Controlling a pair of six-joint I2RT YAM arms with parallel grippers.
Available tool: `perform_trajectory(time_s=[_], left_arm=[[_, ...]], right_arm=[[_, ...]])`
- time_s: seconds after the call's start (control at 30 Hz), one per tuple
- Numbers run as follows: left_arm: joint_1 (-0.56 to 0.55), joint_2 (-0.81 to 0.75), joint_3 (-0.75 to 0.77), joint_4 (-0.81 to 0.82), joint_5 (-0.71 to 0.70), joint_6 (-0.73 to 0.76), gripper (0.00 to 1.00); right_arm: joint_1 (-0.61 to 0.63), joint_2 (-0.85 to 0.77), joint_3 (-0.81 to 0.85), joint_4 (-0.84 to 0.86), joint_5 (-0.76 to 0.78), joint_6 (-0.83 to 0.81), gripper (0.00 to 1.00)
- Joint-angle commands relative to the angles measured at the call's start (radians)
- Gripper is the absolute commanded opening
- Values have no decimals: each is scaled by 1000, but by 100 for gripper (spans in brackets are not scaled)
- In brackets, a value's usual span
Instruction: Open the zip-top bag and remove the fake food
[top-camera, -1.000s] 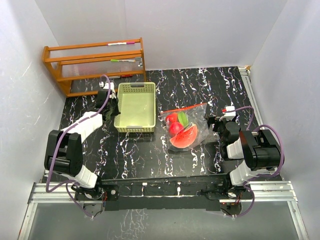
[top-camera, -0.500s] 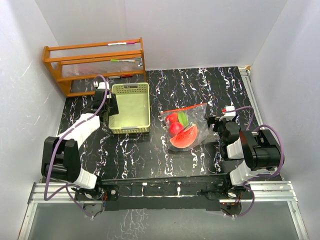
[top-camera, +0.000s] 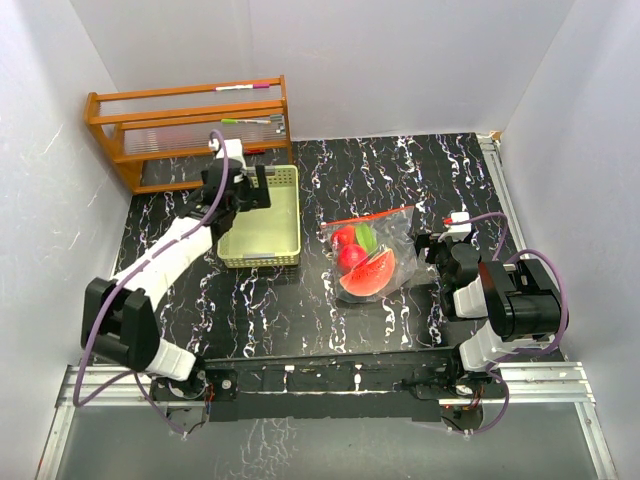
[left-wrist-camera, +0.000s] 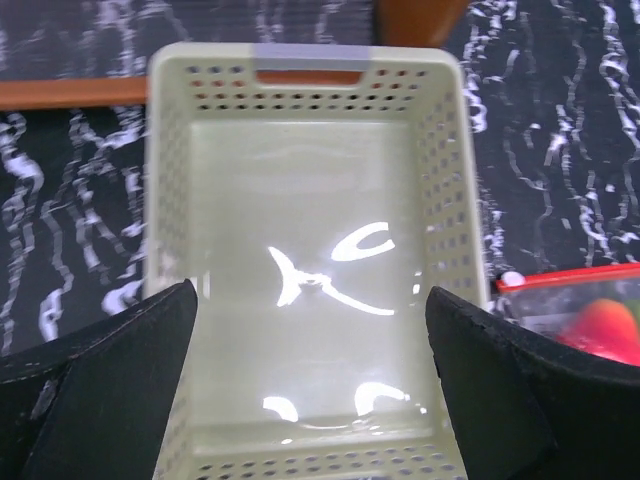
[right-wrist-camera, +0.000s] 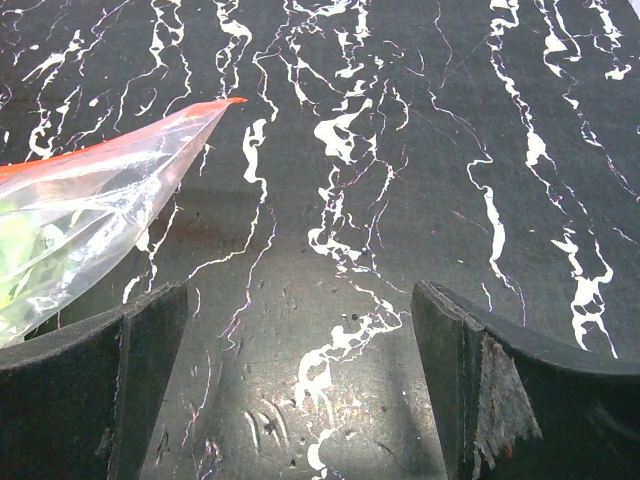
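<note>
The zip-top bag (top-camera: 372, 250) lies flat on the black marbled table right of centre, its red zip strip (top-camera: 368, 215) along the far edge. Inside it show the fake food: red round fruits (top-camera: 349, 247), a green piece (top-camera: 366, 237) and a watermelon slice (top-camera: 368, 274). My right gripper (top-camera: 432, 247) sits low just right of the bag, open and empty; its wrist view shows the bag's corner (right-wrist-camera: 95, 195) left of the gripper (right-wrist-camera: 300, 295). My left gripper (top-camera: 249, 188) hovers open over the far end of the basket (top-camera: 258, 260), holding nothing (left-wrist-camera: 310, 300). The bag's edge (left-wrist-camera: 575, 290) shows at right.
The pale green slotted basket (left-wrist-camera: 448, 180) is empty and stands left of the bag. An orange wooden rack (top-camera: 190, 125) with pens stands at the back left, close behind the left gripper. White walls close in on both sides.
The left gripper shifted the basket a little left, then opened, let go of it and lifted towards its far end. The right arm and the bag have not moved.
</note>
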Motion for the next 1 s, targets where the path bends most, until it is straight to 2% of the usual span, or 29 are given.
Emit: perform_trajectory(time_s=[0.0, 0.13, 0.23, 0.43, 0.6, 0.87, 0.97], left_arm=[[-26, 92, 83, -18, 63, -41, 97], [-72, 187, 146, -23, 63, -83, 97], [-129, 275, 204, -54, 27, -103, 93], [-194, 348, 225, -68, -46, -178, 72], [-240, 380, 234, -58, -69, -180, 68], [-256, 437, 256, -93, -91, -175, 36], [-258, 443, 249, -94, -91, -176, 22]], right_arm=[[-1, 2, 16, 62, -7, -13, 99], [1, 2, 16, 62, -6, -12, 98], [-1, 2, 16, 61, -5, -13, 98], [-1, 3, 18, 60, -7, -13, 98], [-1, 2, 18, 59, -8, -13, 98], [-1, 3, 18, 59, -8, -12, 98], [-1, 2, 18, 59, -8, -12, 98]])
